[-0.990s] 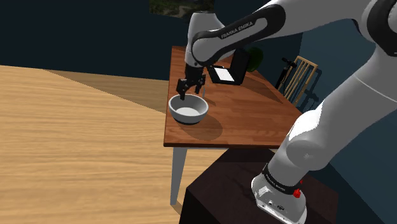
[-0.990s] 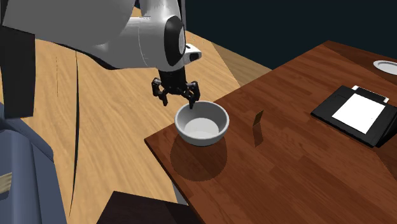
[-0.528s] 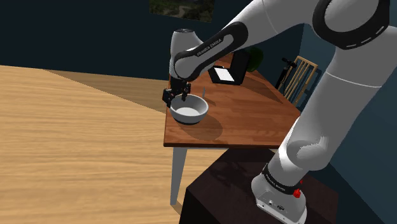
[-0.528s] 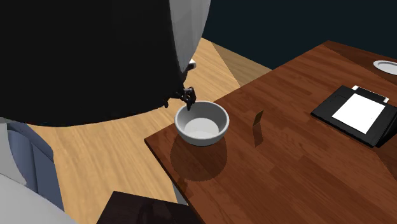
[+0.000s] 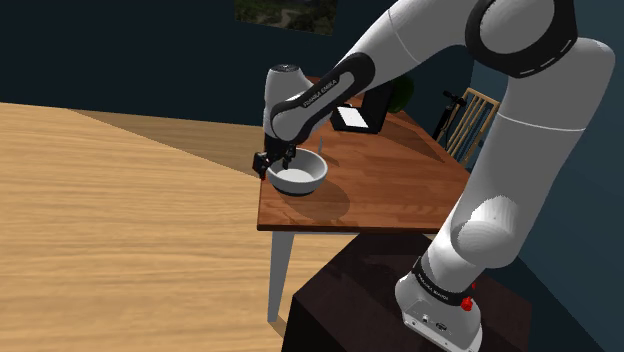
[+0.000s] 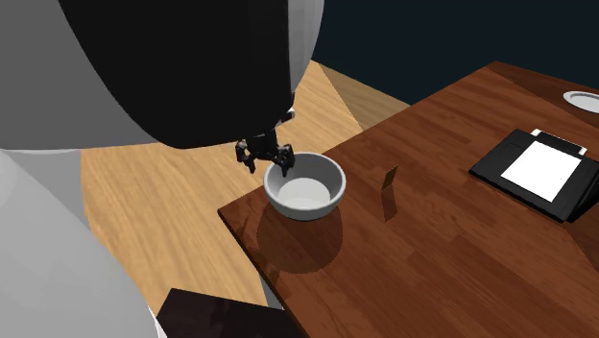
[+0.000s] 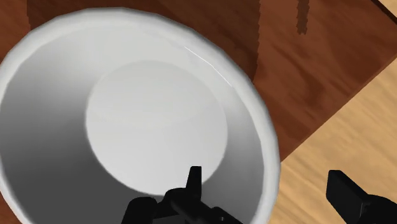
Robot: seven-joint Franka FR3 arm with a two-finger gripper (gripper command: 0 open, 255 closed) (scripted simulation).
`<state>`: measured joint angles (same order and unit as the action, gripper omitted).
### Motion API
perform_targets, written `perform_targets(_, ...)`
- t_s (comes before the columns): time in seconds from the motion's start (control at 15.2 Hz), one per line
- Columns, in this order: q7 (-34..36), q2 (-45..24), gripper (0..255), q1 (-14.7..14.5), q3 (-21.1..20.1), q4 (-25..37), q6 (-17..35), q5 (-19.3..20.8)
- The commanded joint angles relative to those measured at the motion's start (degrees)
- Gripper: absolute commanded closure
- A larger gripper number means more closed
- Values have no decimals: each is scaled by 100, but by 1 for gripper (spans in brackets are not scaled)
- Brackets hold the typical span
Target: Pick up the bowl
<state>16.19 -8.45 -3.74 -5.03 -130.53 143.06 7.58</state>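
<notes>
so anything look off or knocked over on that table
Nothing stands out. The white bowl sits upright and empty near the table's corner, with the open gripper straddling its rim. The black folder stands open.

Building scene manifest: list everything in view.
bowl: 1, white, near the table's corner
table: 1, brown wood, under the bowl
open case with white sheet: 1, black, farther along the table
small upright card: 1, brown, between bowl and case
plate: 1, white, table's far edge
chair: 1, light wood, beyond the table
plant: 1, green, behind the case
stand: 1, dark, beside the table
arm: 1, white with dark joints
gripper: 1, black, open, fingers astride the bowl's rim
</notes>
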Motion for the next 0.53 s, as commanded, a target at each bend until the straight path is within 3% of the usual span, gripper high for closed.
perform_targets(0.0,21,-47,0,-5,2,-17,66,17)
perform_targets(0.07,17,-41,255,-3,3,-16,60,15)
perform_targets(0.46,15,-41,255,-2,3,-17,60,15)
